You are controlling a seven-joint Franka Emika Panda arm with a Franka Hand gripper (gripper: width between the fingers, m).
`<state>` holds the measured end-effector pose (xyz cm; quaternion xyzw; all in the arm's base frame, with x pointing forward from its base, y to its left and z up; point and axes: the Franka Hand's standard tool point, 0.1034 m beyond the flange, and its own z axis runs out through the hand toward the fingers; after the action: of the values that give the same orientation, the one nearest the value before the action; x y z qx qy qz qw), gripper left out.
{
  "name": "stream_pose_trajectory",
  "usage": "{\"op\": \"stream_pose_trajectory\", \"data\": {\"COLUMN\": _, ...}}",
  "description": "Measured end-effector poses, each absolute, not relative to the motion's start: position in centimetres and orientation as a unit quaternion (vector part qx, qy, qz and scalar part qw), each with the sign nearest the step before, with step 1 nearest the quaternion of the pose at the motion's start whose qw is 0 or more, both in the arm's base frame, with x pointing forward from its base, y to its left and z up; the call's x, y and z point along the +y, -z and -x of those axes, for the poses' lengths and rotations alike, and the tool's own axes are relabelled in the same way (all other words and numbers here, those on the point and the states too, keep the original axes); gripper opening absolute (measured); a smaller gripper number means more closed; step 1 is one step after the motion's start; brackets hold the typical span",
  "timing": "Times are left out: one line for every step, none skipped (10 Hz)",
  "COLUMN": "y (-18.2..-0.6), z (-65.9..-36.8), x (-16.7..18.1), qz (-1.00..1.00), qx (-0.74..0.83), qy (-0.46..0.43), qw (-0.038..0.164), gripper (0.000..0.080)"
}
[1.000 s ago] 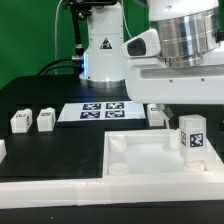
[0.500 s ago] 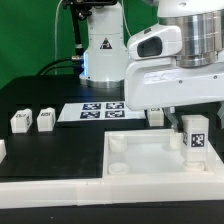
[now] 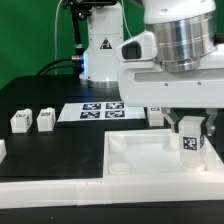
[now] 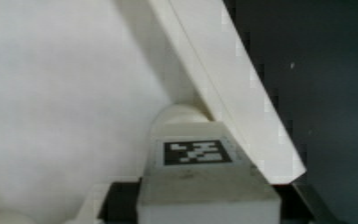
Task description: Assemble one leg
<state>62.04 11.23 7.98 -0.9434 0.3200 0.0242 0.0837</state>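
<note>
Table [image 3: 30,95] first: a black surface that carries everything. Above it the arm [image 3: 180,40] fills the upper part of the exterior view's right, its wrist pointing straight down. Below lies the white tray [image 3: 150,175], with round sockets showing at its corners on the exterior view's left. Behind the tray, the marker board [image 3: 100,110] lies flat near the middle of the table. Three spare posts lie loose. Two [image 3: 20,121] [image 3: 45,119] are side by side toward the exterior view's left. One [image 3: 155,115] is just beyond the tray's far rim.

The gripper [image 3: 193,127] hangs over the tray's near corner on the exterior view's right. The leg [image 3: 192,145] stands upright there, directly beneath the wrist. One finger [image 3: 180,125] sits against each side of the leg's upper end. No gap shows between fingers and leg in either view, so I judge the gripper to be closed on the leg, though the contact itself is too small to confirm. The leg's tag [image 4: 197,152] faces the exterior camera, and in the wrist view it shows next to the tray's raised rim.

The coming move turns on alignment. The leg's long axis runs vertically, in line with the gripper's own axis and square to the tray floor. Its foot appears to meet the tray at that corner, but the socket there is hidden behind it. Any seating or twisting should therefore go straight along that vertical line. A tilt would likely bind the leg against the rim.
</note>
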Motion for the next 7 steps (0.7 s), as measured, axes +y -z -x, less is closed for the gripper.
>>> {"op": "stream_pose_trajectory", "data": {"y": -7.96, "z": -62.01, "x": 11.41, "qz": 0.903, "qx": 0.419, "qy": -0.035, "qw": 0.086, "gripper": 0.0299}}
{"op": "stream_pose_trajectory", "data": {"y": -7.94, "z": -62.09, "x": 11.5, "qz": 0.871, "qx": 0.482, "qy": -0.042, "qw": 0.087, "gripper": 0.0294}}
{"op": "stream_pose_trajectory", "data": {"y": -7.91, "z": -62.17, "x": 11.51, "qz": 0.824, "qx": 0.556, "qy": -0.053, "qw": 0.095, "gripper": 0.0294}}
{"op": "stream_pose_trajectory", "data": {"y": -7.89, "z": -62.19, "x": 11.68, "qz": 0.782, "qx": 0.612, "qy": -0.06, "qw": 0.097, "gripper": 0.0294}}
{"op": "stream_pose_trajectory", "data": {"y": -7.9, "z": -62.2, "x": 11.73, "qz": 0.772, "qx": 0.625, "qy": -0.062, "qw": 0.097, "gripper": 0.0294}}
{"op": "stream_pose_trajectory", "data": {"y": -7.89, "z": -62.19, "x": 11.75, "qz": 0.773, "qx": 0.624, "qy": -0.062, "qw": 0.097, "gripper": 0.0304}}
{"op": "stream_pose_trajectory", "data": {"y": -7.89, "z": -62.19, "x": 11.76, "qz": 0.778, "qx": 0.617, "qy": -0.062, "qw": 0.098, "gripper": 0.0304}}
